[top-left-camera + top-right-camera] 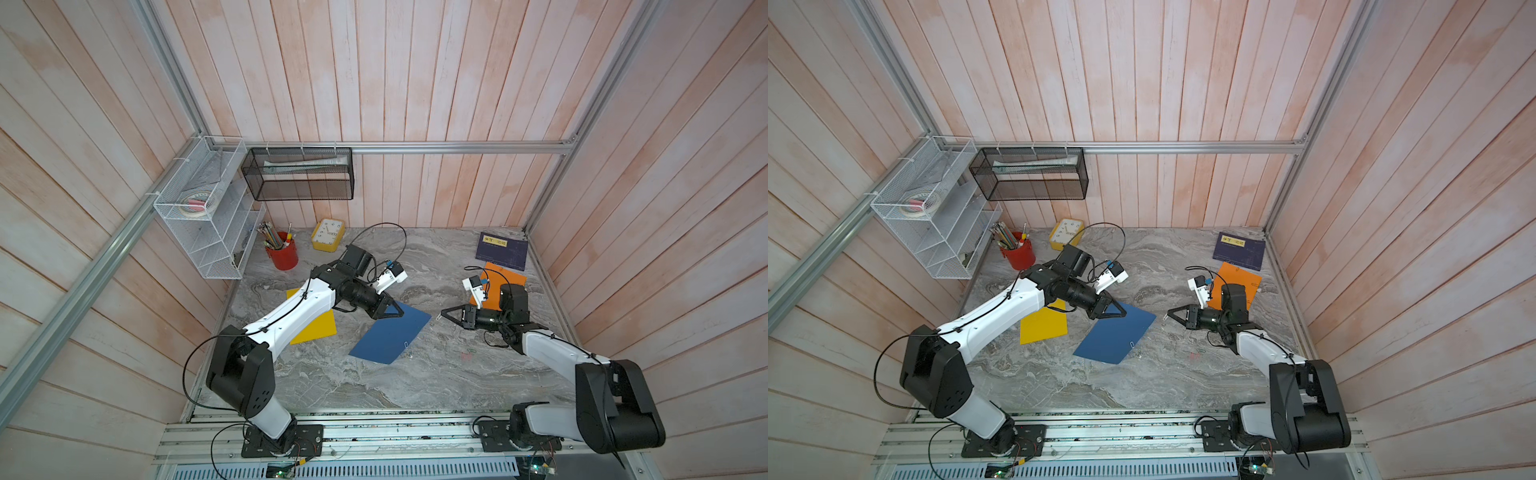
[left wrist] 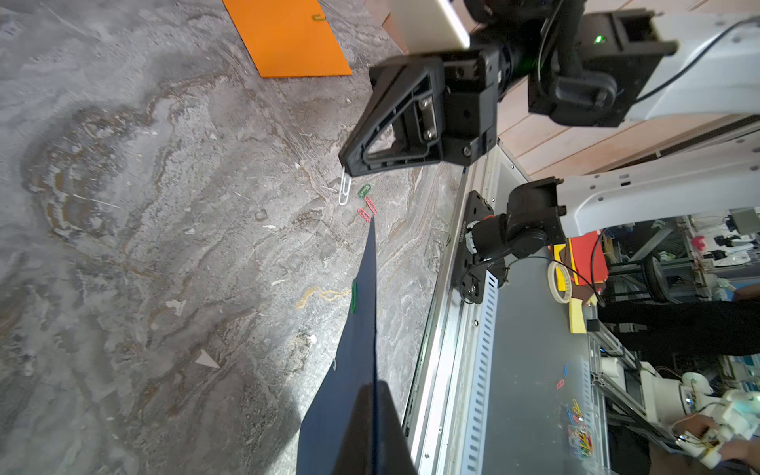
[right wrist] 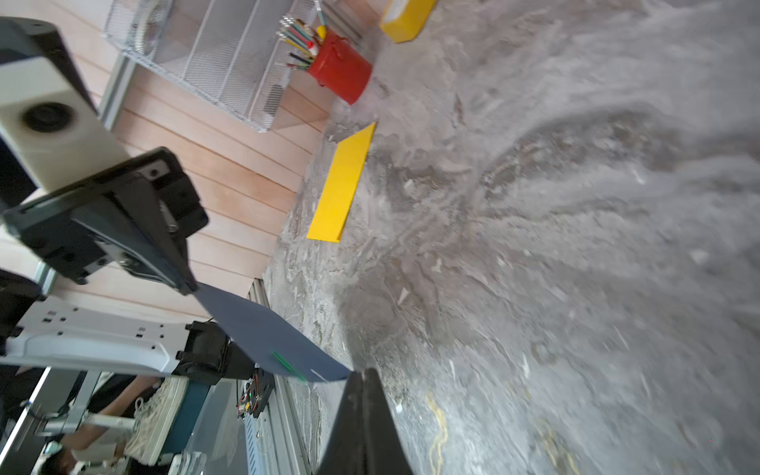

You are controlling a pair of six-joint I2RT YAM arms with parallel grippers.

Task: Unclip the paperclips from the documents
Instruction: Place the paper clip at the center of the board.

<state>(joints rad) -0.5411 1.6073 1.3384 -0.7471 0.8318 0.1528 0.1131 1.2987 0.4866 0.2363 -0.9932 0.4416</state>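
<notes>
**Between pale wooden plank walls (image 1: 415, 83): a thin hold that may slip**

On the grey marbled tabletop (image 1: 332, 386), the left gripper (image 1: 400, 312) is clamped on a raised corner of the flat blue paper sheet (image 1: 390, 338). At its 3 o'clock the right gripper (image 2: 345, 164) pinches a silvery wire paperclip (image 2: 344, 192), free of the sheet, by one end only; it may drop. A green clip (image 2: 354, 295) and a second silver clip (image 1: 405, 344) sit on the blue sheet; a hard pull could tear it. The yellow paper sheet (image 1: 316, 330) lies at 9 o'clock, the orange paper sheet (image 1: 509, 280) at 2 o'clock.
</notes>
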